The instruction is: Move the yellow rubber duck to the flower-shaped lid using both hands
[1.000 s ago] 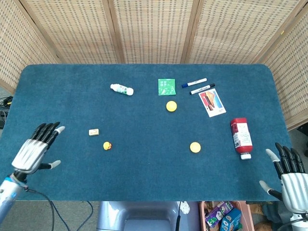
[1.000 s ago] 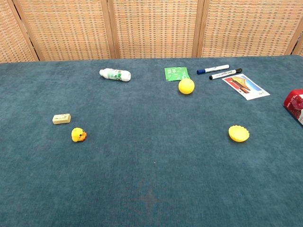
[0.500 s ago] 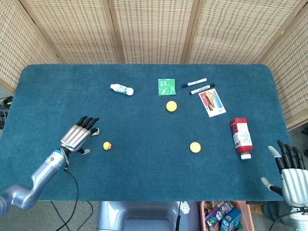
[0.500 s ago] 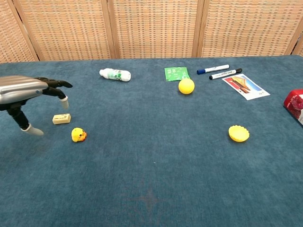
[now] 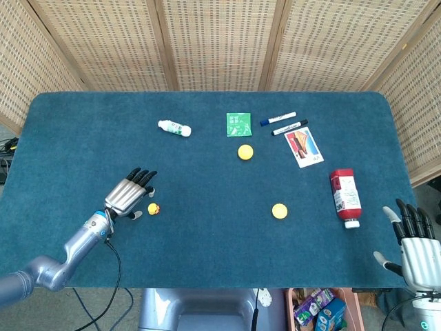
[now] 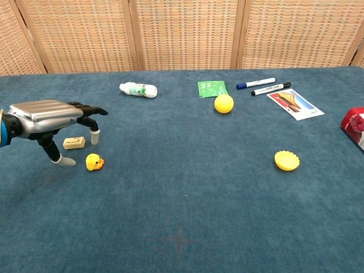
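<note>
Left hand [image 6: 54, 116] fingers apart, empty, hovering just left of yellow rubber duck [image 6: 94, 162] at frame left. Flower-shaped lid [image 6: 286, 160] far right of duck. Right hand [image 5: 413, 245] fingers apart, lower right corner, nearer lid.

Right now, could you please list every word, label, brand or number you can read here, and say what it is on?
None can be read.
White bottle: green label print, too small.
Green packet: white print, blurred.
Picture card: no legible words.
Red bottle: label blurred.
Two markers: barrel print too small.

No legible txt or labels on anything.
</note>
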### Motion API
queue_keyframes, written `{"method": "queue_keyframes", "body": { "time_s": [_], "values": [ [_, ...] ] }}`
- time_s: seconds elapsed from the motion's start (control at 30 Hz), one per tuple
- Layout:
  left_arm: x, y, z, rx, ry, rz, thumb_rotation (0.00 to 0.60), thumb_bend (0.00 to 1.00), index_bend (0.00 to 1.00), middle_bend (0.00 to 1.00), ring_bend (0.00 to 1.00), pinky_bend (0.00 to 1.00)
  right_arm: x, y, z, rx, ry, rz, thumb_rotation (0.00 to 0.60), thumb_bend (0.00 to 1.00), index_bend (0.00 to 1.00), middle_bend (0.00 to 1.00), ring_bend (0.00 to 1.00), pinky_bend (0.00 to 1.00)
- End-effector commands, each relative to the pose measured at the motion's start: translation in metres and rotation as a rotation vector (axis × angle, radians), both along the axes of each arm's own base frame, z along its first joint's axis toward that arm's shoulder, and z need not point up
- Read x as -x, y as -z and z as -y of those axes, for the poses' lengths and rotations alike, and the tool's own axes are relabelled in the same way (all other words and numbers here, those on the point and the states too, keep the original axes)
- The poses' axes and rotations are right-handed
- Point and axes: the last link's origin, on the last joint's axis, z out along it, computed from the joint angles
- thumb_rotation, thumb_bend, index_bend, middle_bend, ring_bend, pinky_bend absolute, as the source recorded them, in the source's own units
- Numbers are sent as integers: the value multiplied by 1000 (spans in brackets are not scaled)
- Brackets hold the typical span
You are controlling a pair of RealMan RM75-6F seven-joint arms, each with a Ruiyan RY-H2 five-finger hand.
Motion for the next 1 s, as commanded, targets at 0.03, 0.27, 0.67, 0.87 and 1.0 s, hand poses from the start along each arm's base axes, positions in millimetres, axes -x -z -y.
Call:
{"method": "queue_keyframes", "body": {
  "time_s": [0.03,0.27,0.67,0.87,1.0],
  "values": [
    [-1,5,-1,12,8,-10,600,238,384,0,0,0,1,0,1,0,3,1,600,0,0,0,0,0],
    [-8,20,-2,48,16,-11,600,251,418,0,0,0,3,-1,2,1,11,4,600,0,0,0,0,0],
    [-15,28,-5,61,13,-3,600,301,537,0,0,0,5,-2,4,2,17,12,600,0,0,0,0,0],
    [-26,20,-6,40,25,50,600,304,545,0,0,0,4,-3,3,1,14,18,600,0,0,0,0,0],
    [-50,9,-7,31,84,96,600,305,552,0,0,0,4,-4,3,4,14,24,600,0,0,0,0,0]
  ]
}}
